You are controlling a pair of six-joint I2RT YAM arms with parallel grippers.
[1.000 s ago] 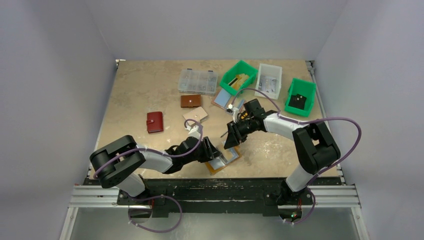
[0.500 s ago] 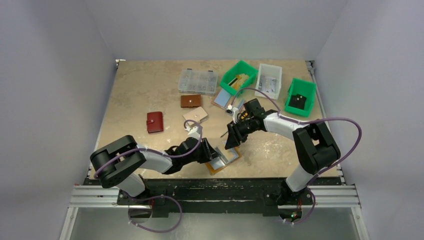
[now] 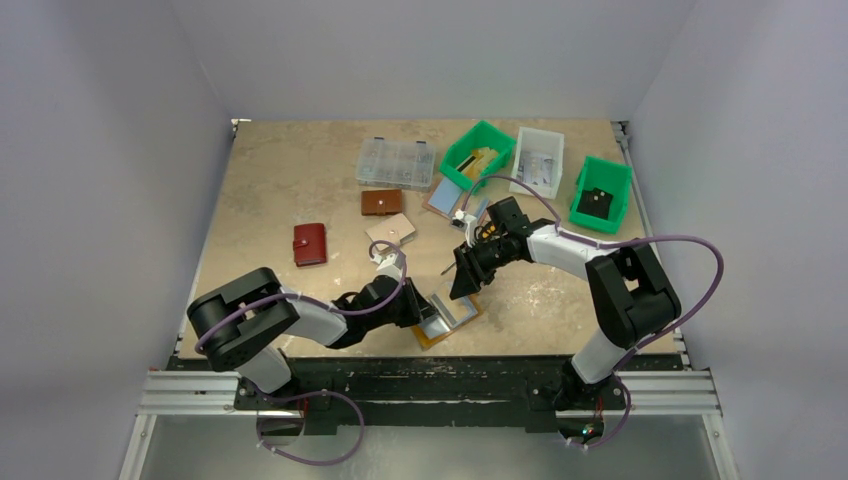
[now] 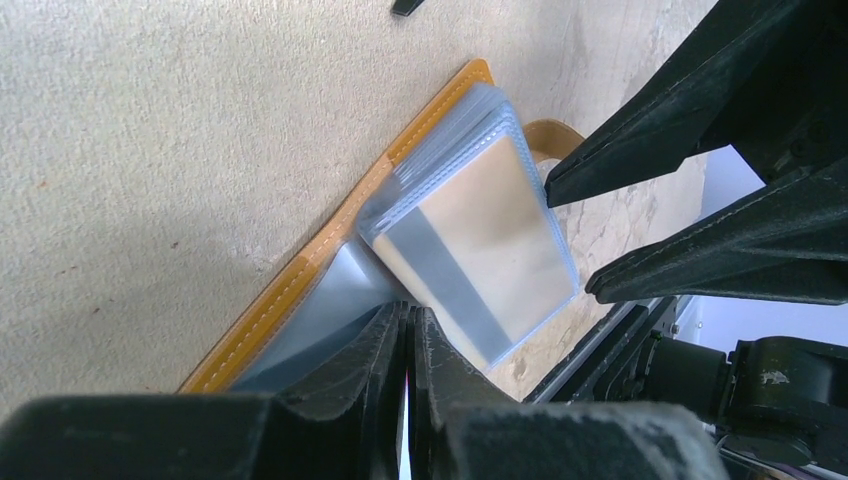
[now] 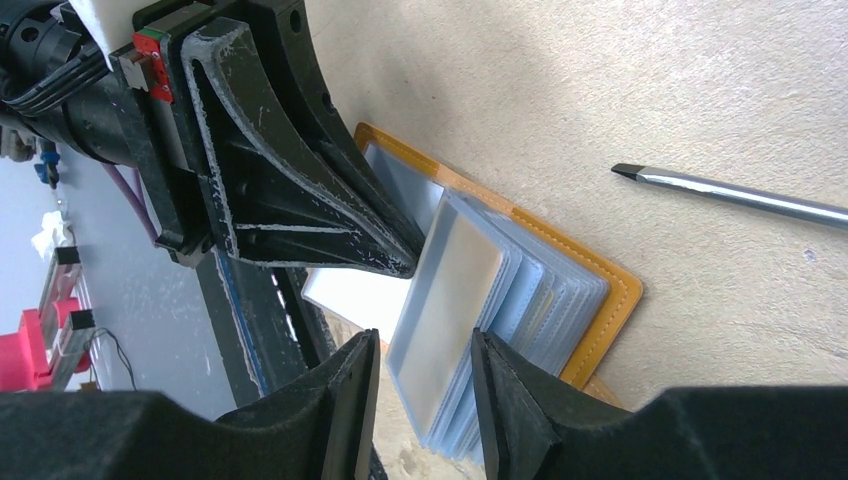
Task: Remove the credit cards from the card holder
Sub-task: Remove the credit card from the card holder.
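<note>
The mustard card holder (image 3: 452,322) lies open near the table's front edge, its orange stitched border plain in both wrist views (image 4: 300,270) (image 5: 600,300). Its pale blue sleeves fan up, and the top sleeve holds a beige card with a grey stripe (image 4: 490,245) (image 5: 450,300). My left gripper (image 3: 428,308) (image 4: 408,315) is shut, its tips pressed on the holder's inner left half. My right gripper (image 3: 462,285) (image 5: 425,350) is open, its fingers just above the fanned sleeves, one on each side of the top sleeve's edge, not touching it.
A thin screwdriver (image 5: 730,195) lies beside the holder. Farther back are a red wallet (image 3: 309,244), a brown wallet (image 3: 381,202), a clear organiser box (image 3: 396,162), green bins (image 3: 477,153) (image 3: 601,193), a white bin (image 3: 538,160) and a blue-topped stack (image 3: 448,195).
My left arm has shifted slightly to the right, its gripper staying on the holder. My right gripper has barely moved.
</note>
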